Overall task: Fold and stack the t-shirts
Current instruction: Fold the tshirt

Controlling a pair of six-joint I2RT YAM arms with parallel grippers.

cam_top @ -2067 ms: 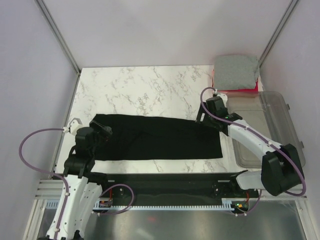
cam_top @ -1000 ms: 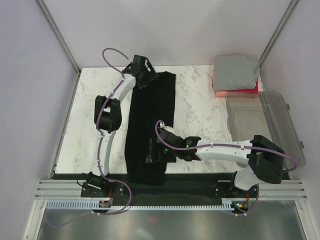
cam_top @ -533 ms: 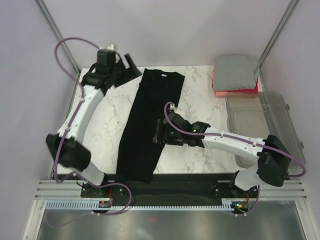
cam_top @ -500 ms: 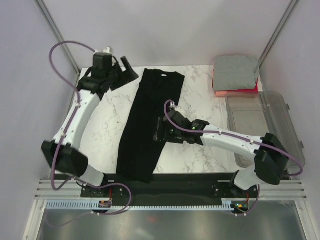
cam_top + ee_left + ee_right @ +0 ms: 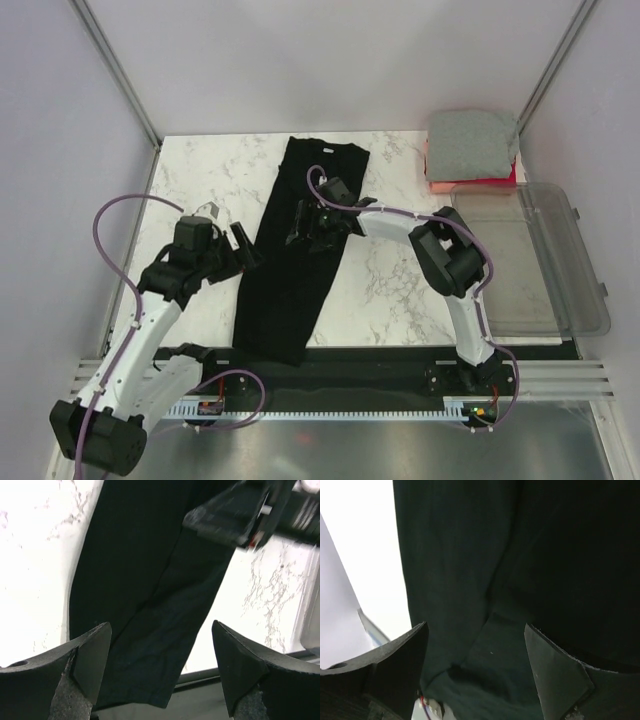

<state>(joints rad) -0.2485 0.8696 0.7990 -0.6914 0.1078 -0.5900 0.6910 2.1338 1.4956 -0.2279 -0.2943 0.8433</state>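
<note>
The black t-shirt (image 5: 300,270) lies on the marble table as a long narrow strip, running from the back edge to the front edge. My left gripper (image 5: 246,250) is open and empty just off the strip's left edge; in the left wrist view (image 5: 160,672) the shirt (image 5: 145,580) lies under its spread fingers. My right gripper (image 5: 304,226) is open, low over the strip's middle; in the right wrist view (image 5: 475,677) black cloth (image 5: 470,555) fills the gap. The folded grey tee (image 5: 472,140) sits on the red-pink one (image 5: 470,182) at the back right.
A clear plastic bin (image 5: 540,270) stands along the right side of the table. The marble top (image 5: 400,270) shows bare between the shirt and the bin. The black front rail (image 5: 240,660) runs under the shirt's near end.
My left arm has swung from the table's left side over to the shirt's left edge at mid-table. My right gripper has moved left and down to the strip's middle. The shirt has turned from lying left to right to running back to front.
</note>
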